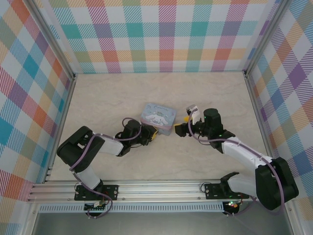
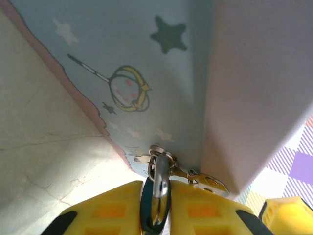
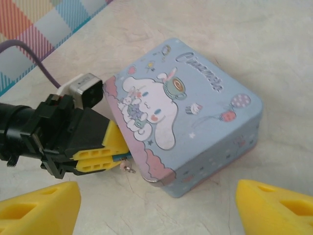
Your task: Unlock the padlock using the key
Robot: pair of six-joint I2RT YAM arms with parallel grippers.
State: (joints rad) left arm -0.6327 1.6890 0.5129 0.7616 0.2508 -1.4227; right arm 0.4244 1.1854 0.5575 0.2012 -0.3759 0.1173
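Plaid walls (image 1: pixel 146 34) enclosed a pale, marble-patterned tabletop (image 1: pixel 107 98) on three sides. Near the tabletop's centre lay a pastel-blue tin (image 1: pixel 158 117) printed with a cartoon, lid up.

Left tool (image 1: pixel 152 133): positioned at the tin's near-left corner, pointing toward the right edge of the tabletop. In the left wrist view, the left tool (image 2: pixel 157 186) stood narrow, its two yellow fingers (image 2: pixel 112 208) closed on the padlock (image 2: pixel 149 208). The padlock's dark teal body sat in the gap between them. Its metal shackle pointed out toward the tin's side wall (image 2: pixel 146 58). A small ring (image 2: pixel 160 151) rested at the shackle end, close against the tin. The key (image 2: pixel 208 183) lay just beside the ring, under the tin's corner, and no finger gripped it.

Right tool (image 1: pixel 182 125): positioned just off the tin's right side, facing the left tool across the tin's near corner. In the right wrist view, the right tool (image 3: pixel 156 193) stood wide, with one yellow fingertip at each lower corner of the view and nothing held between them. The same view showed the tin (image 3: pixel 195 112) on the tabletop with the left tool (image 3: pixel 117 154) pressed up to its corner. A small metal piece (image 3: pixel 129 168) projected just past the left tool's fingers. Whether it was the key or the ring could not be told.
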